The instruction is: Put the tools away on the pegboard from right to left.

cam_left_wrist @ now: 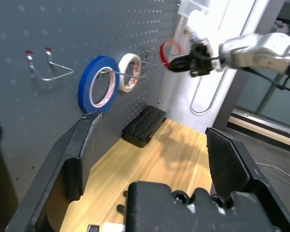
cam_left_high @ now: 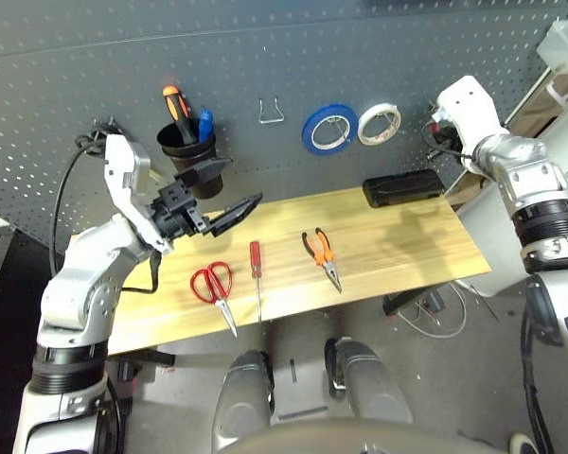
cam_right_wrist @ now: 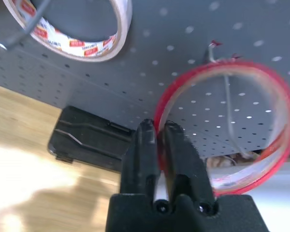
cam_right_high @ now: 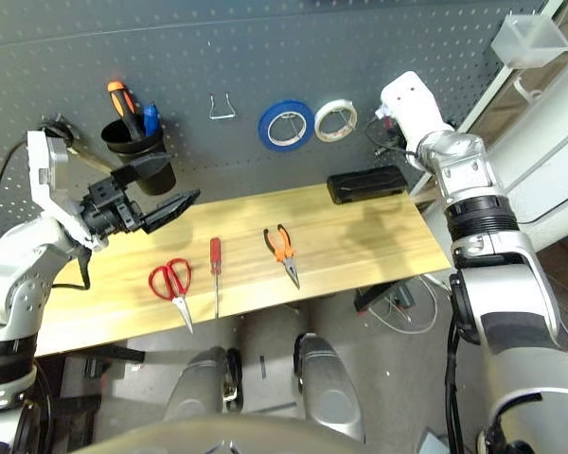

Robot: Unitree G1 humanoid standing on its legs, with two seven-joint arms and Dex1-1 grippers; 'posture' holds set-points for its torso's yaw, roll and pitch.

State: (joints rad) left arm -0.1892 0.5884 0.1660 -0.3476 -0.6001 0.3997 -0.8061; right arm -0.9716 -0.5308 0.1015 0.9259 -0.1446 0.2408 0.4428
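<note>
My right gripper (cam_right_wrist: 158, 128) is shut on the rim of the thin red tape ring (cam_right_wrist: 170, 99), held up against the pegboard (cam_left_high: 265, 47) at its right end. A metal hook (cam_right_wrist: 228, 84) passes through the ring's opening. On the table lie the orange-handled pliers (cam_left_high: 320, 251), the slim red-handled screwdriver (cam_left_high: 256, 265) and the red-handled scissors (cam_left_high: 213, 284), in that order from right to left. My left gripper (cam_left_high: 235, 187) hovers open and holding nothing above the table's left part, just below the black cup (cam_left_high: 185, 147).
A blue tape roll (cam_left_high: 328, 128) and a white tape roll (cam_left_high: 379, 123) hang on hooks left of the red ring. An empty wire hook (cam_left_high: 271, 112) sits between them and the cup. A black case (cam_left_high: 403, 187) lies at the table's back right.
</note>
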